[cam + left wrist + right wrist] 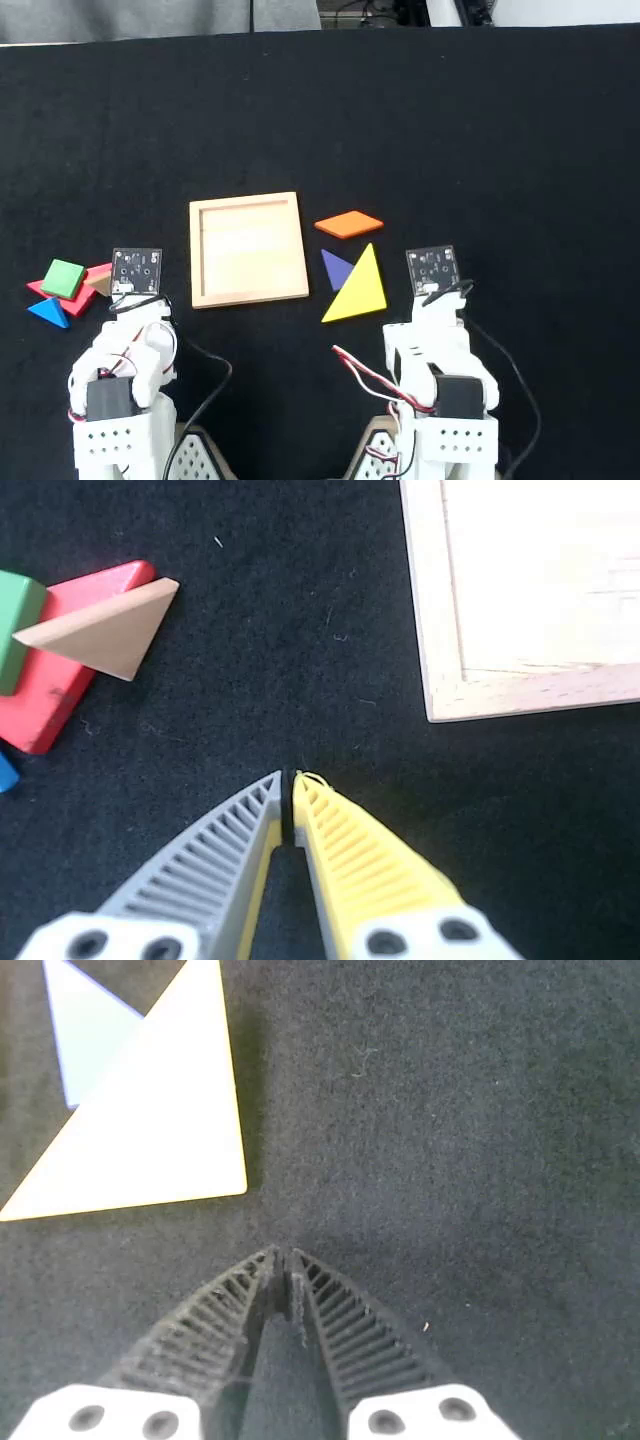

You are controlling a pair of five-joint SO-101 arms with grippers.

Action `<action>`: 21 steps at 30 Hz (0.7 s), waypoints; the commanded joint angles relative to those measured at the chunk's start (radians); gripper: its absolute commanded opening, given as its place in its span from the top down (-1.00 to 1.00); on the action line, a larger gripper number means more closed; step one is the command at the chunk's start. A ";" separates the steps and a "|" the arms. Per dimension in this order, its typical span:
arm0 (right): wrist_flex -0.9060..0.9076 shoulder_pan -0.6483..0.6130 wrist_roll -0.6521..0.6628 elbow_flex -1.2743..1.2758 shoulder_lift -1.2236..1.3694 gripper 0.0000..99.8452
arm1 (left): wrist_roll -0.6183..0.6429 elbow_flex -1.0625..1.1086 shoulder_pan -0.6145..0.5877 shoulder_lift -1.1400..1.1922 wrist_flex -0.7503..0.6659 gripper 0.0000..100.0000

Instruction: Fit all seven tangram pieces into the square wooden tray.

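Nearest of all, the left claw has its grey and yellow fingers pressed together on nothing, tips aimed at bare black cloth. The right claw is closed and empty in the same way. I'd judge both arms are parked at a resting pose, with no piece picked yet.

Out from the left claw, the corner of the wooden tray sits near on one side and a heap of pieces on the other. The left wrist view makes the stacking in that heap plain. A tan triangle lies across the edge of the red triangle, its tip against the green square. From overhead, a blue triangle also sits at the heap's near edge, touching the red.

Out from the right claw, the big yellow triangle is close, with a small violet triangle touching its long side. The high view adds the orange parallelogram just beyond them and apart.

That makes four pieces by the left arm and three by the right, with the tray between them on the bench. It looks laid out so that each arm can take its own share and both can reach the tray. The tray holds nothing so far. The stacked left heap will likely be the fiddlier pick, since the tan triangle sits tilted.
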 commanded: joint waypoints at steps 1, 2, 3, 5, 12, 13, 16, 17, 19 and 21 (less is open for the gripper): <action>0.005 -0.011 0.002 -0.001 -0.087 0.98 | -0.006 0.018 -0.005 -0.009 0.003 0.94; 0.005 -0.011 0.002 -0.001 -0.087 0.98 | -0.006 0.018 -0.005 -0.009 0.003 0.94; 0.005 -0.011 0.002 -0.001 -0.087 0.98 | -0.006 0.018 -0.005 -0.009 0.003 0.94; 0.005 -0.011 0.002 -0.001 -0.087 0.98 | -0.006 0.018 -0.005 -0.009 0.003 0.94; 0.005 -0.011 0.002 -0.001 -0.087 0.98 | -0.006 0.018 -0.005 -0.009 0.003 0.94; 0.005 -0.011 0.002 -0.001 -0.087 0.98 | -0.005 0.018 -0.002 -0.009 0.003 0.94; 0.005 -0.011 0.002 -0.001 -0.087 0.98 | -0.003 0.018 0.002 -0.009 0.003 0.94; 0.005 -0.011 0.002 -0.001 -0.087 0.98 | -0.003 0.018 0.002 -0.009 0.003 0.94; 0.005 -0.011 0.002 -0.001 -0.087 0.98 | -0.003 0.018 0.002 -0.009 0.003 0.94; 0.005 -0.011 0.002 -0.001 -0.087 0.98 | -0.003 0.018 0.001 -0.009 0.003 0.94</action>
